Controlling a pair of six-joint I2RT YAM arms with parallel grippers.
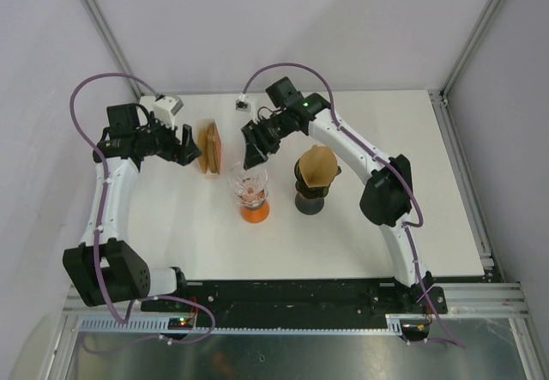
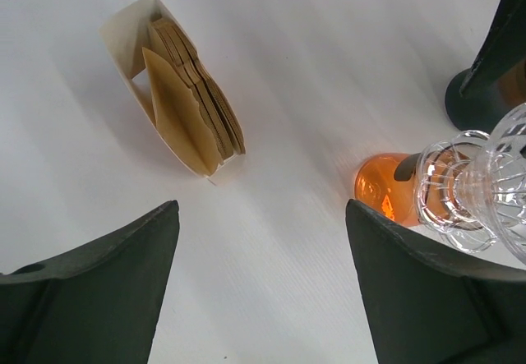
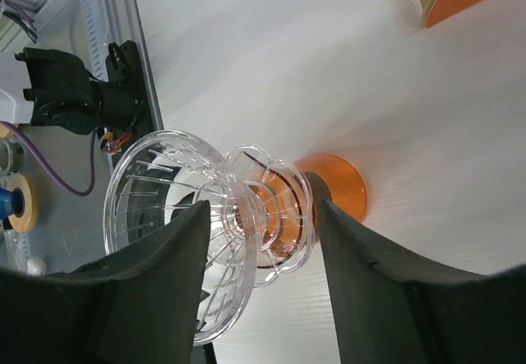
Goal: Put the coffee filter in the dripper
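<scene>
Nearest the lens, the right arm's jaws stand part-way open, black and blurred, on either side of the clear ribbed glass dripper [image 3: 246, 208] on its round orange base, which shows in the gap between them. They clamp nothing, and whether they brush the glass I cannot tell. Seen from above, they hang just over that dripper's rim. The left arm's jaws are spread wide and empty above the white surface [image 2: 329, 52], pointed toward the cream card holder [image 2: 123, 31]. An upright stack of brown paper coffee filters [image 2: 209, 105] stands in it, just beyond the tips. One more brown paper filter [image 1: 319, 164] sits opened in a black dripper [image 1: 309, 202], just right of the glass one.
</scene>
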